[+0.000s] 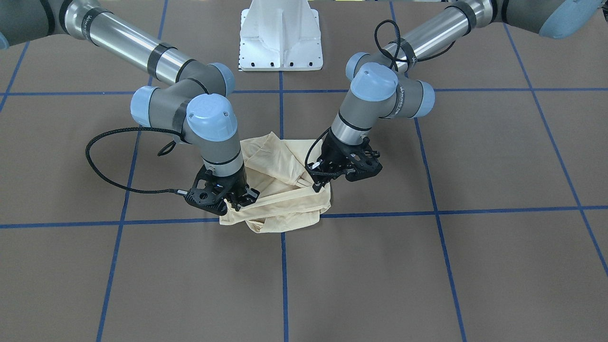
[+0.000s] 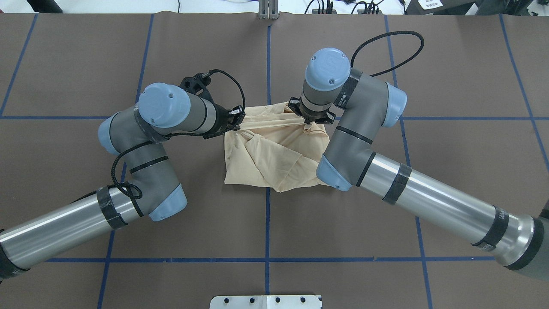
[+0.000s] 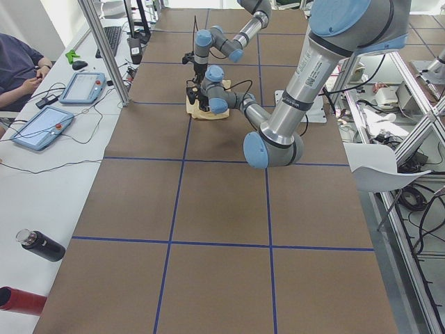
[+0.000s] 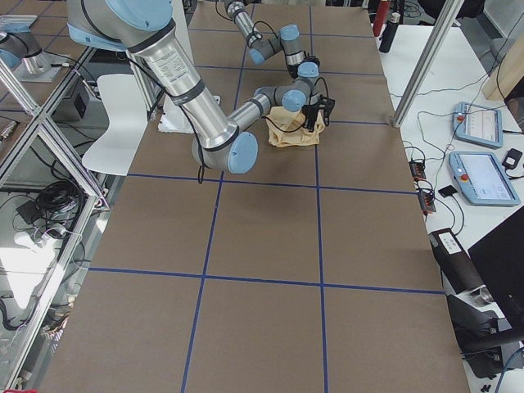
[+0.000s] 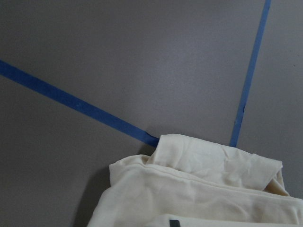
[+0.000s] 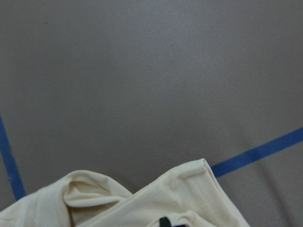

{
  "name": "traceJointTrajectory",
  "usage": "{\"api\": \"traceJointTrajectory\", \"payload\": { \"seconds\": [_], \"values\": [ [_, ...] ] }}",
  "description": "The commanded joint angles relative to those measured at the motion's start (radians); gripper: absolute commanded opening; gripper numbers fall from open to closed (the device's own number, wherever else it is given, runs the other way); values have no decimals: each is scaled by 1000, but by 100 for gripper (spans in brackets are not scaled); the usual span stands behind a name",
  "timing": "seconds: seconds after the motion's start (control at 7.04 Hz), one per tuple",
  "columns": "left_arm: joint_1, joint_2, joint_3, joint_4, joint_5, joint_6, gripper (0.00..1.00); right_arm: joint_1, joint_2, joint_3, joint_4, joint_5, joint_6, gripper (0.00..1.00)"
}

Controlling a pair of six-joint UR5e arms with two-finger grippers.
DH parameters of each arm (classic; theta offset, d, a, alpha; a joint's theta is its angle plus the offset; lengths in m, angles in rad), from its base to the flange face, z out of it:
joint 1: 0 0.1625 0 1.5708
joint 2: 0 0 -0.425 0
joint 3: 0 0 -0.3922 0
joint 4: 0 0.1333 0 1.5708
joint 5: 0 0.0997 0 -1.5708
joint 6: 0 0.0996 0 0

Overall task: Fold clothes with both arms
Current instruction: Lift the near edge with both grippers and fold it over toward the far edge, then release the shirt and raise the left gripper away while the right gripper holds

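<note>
The clothes are one pale cream-yellow shirt, bunched in a loose heap at the table's centre. A taut band of its fabric stretches between the two grippers along the heap's far edge. My left gripper is shut on the shirt at one end of that band, also seen in the front view. My right gripper is shut on the other end. Both wrist views show folded cream cloth low in frame, over brown table. No print is visible.
Blue tape lines cross the brown table surface. The white pedestal base stands at the robot's side. Beyond the far edge a person sits at a bench with tablets; a black bottle lies there.
</note>
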Motion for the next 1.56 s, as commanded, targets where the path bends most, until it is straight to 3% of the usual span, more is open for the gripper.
{"api": "traceJointTrajectory", "payload": {
  "seconds": [0.0,0.28,0.43,0.71,0.85,0.99,1.14,1.42],
  "values": [
    [-20,-2,3,-1,-2,26,0,10,3,-9,21,1,0,0],
    [-30,-47,23,-4,-1,23,0,41,7,-8,64,25,7,0],
    [-33,-112,90,-7,1,21,0,52,8,-2,65,40,9,0],
    [-63,-143,156,-65,2,21,0,53,8,5,65,44,6,2],
    [-88,-143,167,-72,4,22,77,53,6,5,69,44,1,43],
    [-109,-143,169,-72,4,24,100,55,4,5,114,40,-20,99],
    [-141,-143,167,-70,-16,27,100,79,6,5,130,63,-23,100],
    [-203,-119,149,-58,-157,81,100,112,3,78,128,177,-32,100]
  ]
}}
